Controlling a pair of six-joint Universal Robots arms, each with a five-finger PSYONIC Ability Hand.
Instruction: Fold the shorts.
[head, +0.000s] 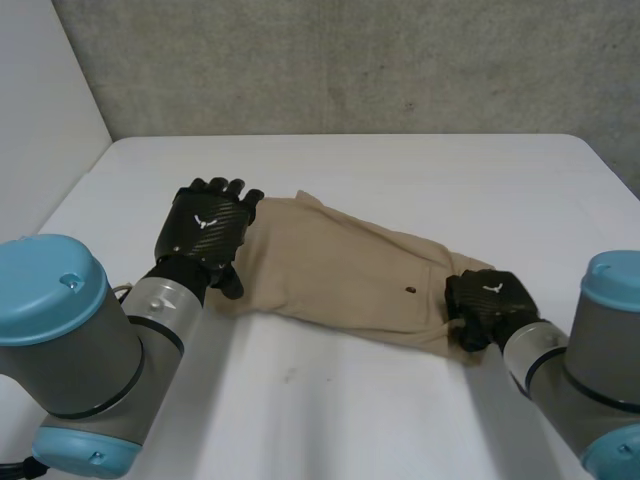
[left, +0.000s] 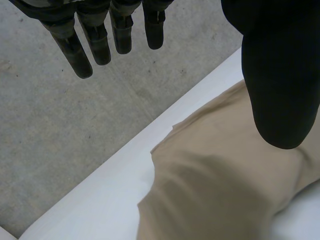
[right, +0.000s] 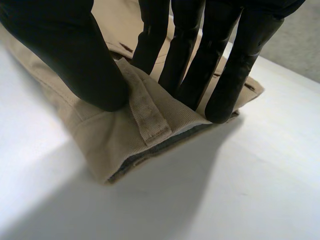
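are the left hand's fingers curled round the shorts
No, the left hand has its fingers straight, reaching out past the shorts with no cloth between them.

One pair of tan shorts (head: 340, 275), one white table (head: 400, 170). Two black hands: the left hand (head: 205, 228), fingers straight above one end, and the right hand (head: 487, 300), pinching the other. One belt loop (right: 146, 106) between its thumb and fingers.
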